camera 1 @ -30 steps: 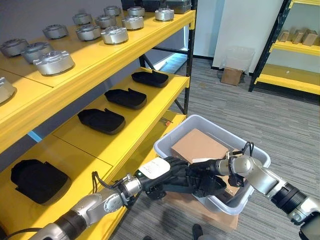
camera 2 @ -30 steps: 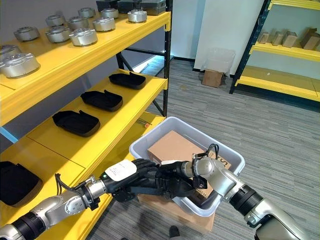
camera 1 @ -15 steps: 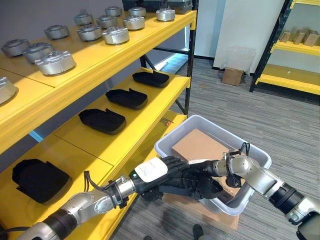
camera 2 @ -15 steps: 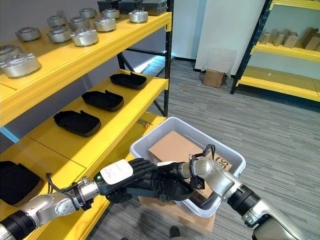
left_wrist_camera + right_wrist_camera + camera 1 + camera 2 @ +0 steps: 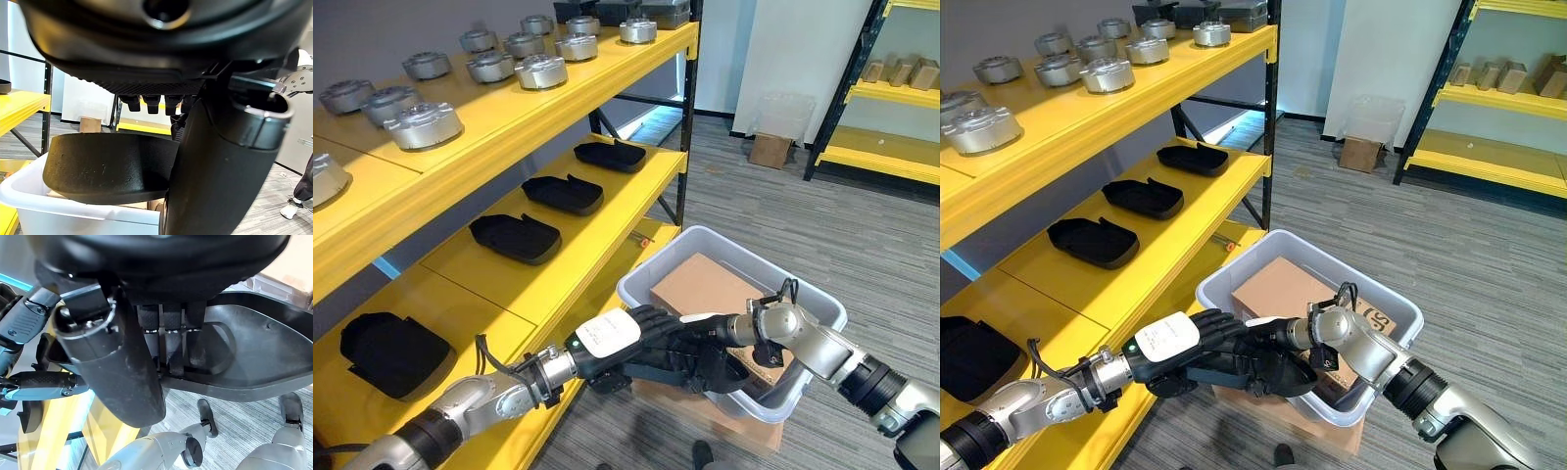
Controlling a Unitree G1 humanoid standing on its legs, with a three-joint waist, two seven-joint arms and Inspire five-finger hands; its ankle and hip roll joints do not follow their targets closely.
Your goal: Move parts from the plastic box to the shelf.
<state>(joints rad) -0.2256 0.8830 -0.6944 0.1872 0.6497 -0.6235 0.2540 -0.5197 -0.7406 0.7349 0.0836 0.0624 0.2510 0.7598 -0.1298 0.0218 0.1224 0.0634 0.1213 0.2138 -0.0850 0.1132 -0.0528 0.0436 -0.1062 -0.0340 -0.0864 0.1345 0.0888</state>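
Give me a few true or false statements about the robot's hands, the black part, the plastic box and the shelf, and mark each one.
1. Both hands grip one black part at the plastic box. True: left hand and right hand both curl on it.
2. The box is empty. False: a cardboard box lies inside.
3. Black parts lie on the middle shelf. True.
4. The top shelf holds cardboard boxes. False: round metal parts stand there.

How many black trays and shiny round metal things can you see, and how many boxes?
Black trays: 5, four on the shelf, one held by both hands
Shiny round metal parts: 13
Grey plastic box: 1
Cardboard box in it: 1
Total: 20
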